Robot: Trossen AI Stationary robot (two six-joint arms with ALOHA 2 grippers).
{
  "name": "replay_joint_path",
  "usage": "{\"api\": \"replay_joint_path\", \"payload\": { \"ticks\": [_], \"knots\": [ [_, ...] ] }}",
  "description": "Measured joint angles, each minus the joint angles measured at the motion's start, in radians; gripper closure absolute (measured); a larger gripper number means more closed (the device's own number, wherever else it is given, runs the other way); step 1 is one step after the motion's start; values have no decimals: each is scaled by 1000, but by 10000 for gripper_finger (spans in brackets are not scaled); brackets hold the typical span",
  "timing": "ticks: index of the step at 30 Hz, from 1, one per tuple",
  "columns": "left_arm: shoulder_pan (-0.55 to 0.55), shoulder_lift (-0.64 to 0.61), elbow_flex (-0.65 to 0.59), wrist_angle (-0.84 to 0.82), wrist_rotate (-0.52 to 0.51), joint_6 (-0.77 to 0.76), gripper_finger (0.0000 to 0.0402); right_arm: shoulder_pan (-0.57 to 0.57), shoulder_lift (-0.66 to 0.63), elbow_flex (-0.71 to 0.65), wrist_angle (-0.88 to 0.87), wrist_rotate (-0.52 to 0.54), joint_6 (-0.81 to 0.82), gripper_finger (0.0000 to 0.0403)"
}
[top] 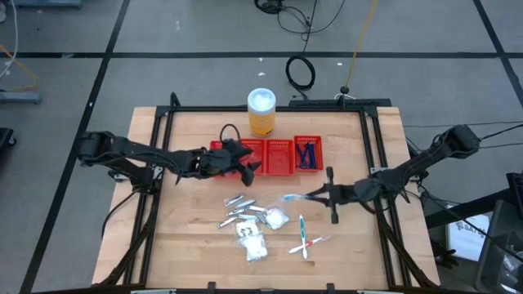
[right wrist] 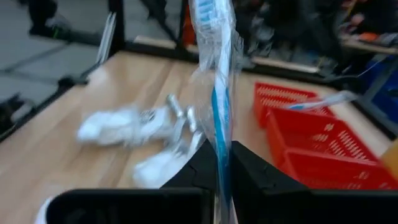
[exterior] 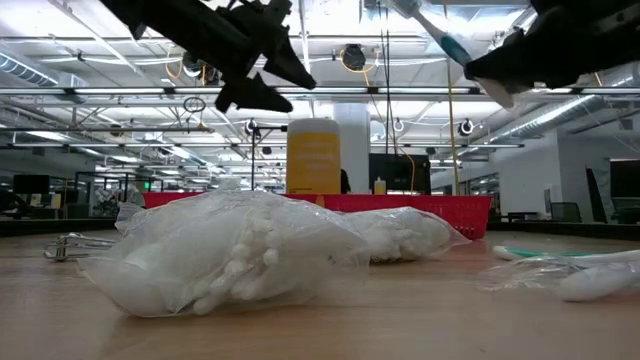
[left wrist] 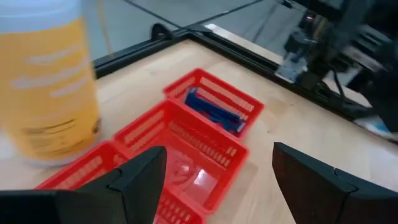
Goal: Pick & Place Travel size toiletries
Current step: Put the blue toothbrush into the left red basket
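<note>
My right gripper [top: 317, 196] hangs above the table's right half, shut on a blue and white stick in clear wrap [top: 294, 197]. The right wrist view shows that stick [right wrist: 216, 93] standing up from between the shut fingers [right wrist: 249, 177]. Below lie silvery tubes [top: 237, 209], white crinkly packets [top: 276, 218] and two more wrapped sticks [top: 304, 238]. My left gripper [top: 248, 166] is open and holds nothing, hovering over the left compartments of the red tray [top: 279, 167]. Dark blue razors [left wrist: 214, 112] lie in the tray's end compartment [top: 308, 154].
An orange jar with a white lid [top: 261, 112] stands just behind the tray. A dark metal frame [top: 372, 163] runs along the table's sides and back. Bare wood lies along the front edge and the left side.
</note>
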Motion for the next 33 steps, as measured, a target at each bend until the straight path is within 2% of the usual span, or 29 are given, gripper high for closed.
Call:
{"api": "replay_joint_path", "payload": {
  "ticks": [6, 12, 17, 22, 28, 33],
  "knots": [
    [-21, 120, 0, 251, 99, 137, 117, -34, 0, -113, 288, -6, -3, 386],
    [-59, 242, 0, 559, 197, 323, 117, -44, 0, -190, 557, -138, -24, 386],
    [-87, 347, 18, 732, 198, 409, 117, -45, 0, -213, 599, -157, -25, 386],
    [-107, 411, 99, 800, 217, 424, 117, -45, 0, -213, 596, -157, -25, 386],
    [-119, 461, 236, 794, 304, 440, 117, -46, 0, -213, 595, -155, -25, 386],
    [-119, 516, 350, 732, 306, 511, 117, -46, -1, -213, 588, -156, -9, 386]
  ]
}}
